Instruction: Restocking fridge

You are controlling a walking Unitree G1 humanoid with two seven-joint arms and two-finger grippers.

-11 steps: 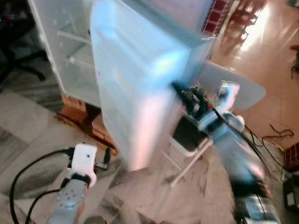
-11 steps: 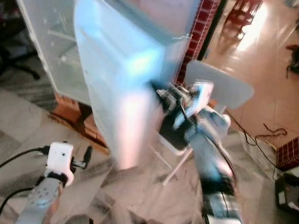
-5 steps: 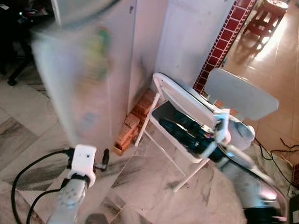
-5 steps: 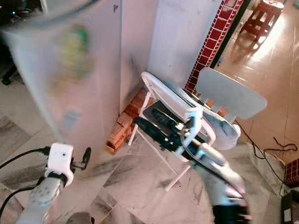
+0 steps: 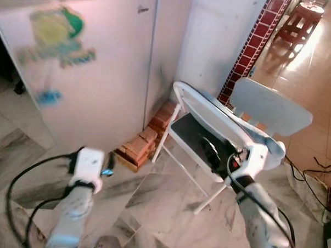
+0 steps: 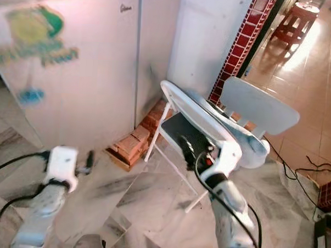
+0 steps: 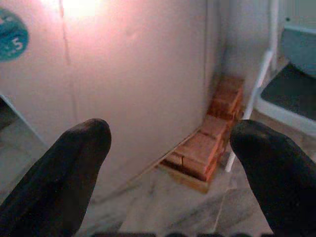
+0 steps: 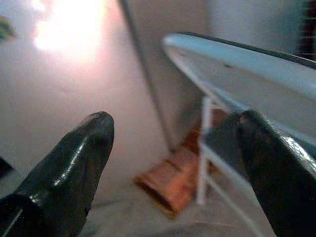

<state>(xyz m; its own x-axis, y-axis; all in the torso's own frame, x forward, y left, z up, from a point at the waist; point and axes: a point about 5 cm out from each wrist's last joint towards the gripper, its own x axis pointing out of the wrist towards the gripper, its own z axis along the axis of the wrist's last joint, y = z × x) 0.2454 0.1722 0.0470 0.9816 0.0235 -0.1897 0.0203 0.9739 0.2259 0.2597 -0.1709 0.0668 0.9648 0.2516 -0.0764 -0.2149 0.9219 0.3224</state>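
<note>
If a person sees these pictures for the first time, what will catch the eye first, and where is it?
First comes the white fridge, door partly open, with a green and yellow sticker, ahead on the robot's left. Right of it stands a white folding chair with a dark seat, and a stack of bricks sits under the fridge's corner. Both grippers, left gripper and right gripper, are open and hold nothing.

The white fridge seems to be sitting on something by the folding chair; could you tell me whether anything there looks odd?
Yes: the white fridge rests at its corner on stacked orange bricks over a wooden board on the marble floor, a makeshift prop. The white folding chair stands close beside them. Nothing looks spilled or broken.
</note>
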